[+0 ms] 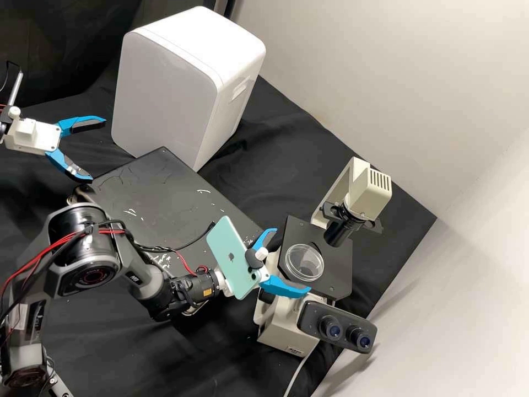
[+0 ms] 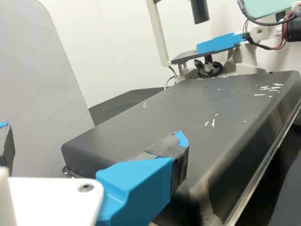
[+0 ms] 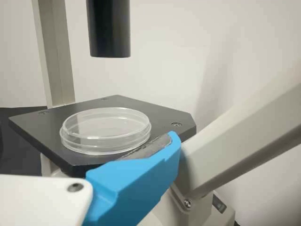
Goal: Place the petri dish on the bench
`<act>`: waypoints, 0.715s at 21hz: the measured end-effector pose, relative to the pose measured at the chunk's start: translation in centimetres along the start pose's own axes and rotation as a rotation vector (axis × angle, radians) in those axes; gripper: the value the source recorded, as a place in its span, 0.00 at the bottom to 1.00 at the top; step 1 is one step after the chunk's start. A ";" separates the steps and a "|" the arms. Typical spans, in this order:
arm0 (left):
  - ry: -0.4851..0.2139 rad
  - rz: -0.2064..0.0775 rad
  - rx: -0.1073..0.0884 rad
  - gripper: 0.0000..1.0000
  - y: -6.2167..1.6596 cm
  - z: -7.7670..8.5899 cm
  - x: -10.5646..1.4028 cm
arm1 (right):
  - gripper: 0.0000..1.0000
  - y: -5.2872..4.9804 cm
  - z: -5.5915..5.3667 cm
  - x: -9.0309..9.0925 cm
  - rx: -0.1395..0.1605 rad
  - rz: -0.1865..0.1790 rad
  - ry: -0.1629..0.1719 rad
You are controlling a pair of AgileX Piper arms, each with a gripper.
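Observation:
A clear round petri dish (image 1: pixel 304 262) (image 3: pixel 106 129) lies flat on the black stage (image 1: pixel 336 275) (image 3: pixel 37 122) of a white microscope (image 1: pixel 286 325), under its dark condenser tube (image 3: pixel 108 28). My right gripper (image 1: pixel 291 260) stands open at the stage's near-left side, its two blue fingers spread either side of the dish without touching it. One blue finger (image 3: pixel 141 176) lies along the stage edge just in front of the dish. My left gripper (image 1: pixel 95 149) (image 2: pixel 92 136) hangs open and empty at the far left, above the corner of a black slab.
A tall white box (image 1: pixel 182 82) stands at the back. The flat black slab (image 1: pixel 165 204) (image 2: pixel 225 117) lies between the arms. A mint-green phone (image 1: pixel 234 256) rides on the right wrist. A wall closes in on the right. Black cloth (image 1: pixel 220 353) covers the bench front.

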 end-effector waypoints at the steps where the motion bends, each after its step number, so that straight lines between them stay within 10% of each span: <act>1: 0.000 0.000 0.000 1.00 0.00 0.0 0.0 | 1.00 0.1 0.0 -0.1 0.005 0.001 0.001; 15: -0.002 0.005 0.004 1.00 0.13 -0.1 0.1 | 1.00 2.3 -0.9 0.5 0.005 0.083 0.039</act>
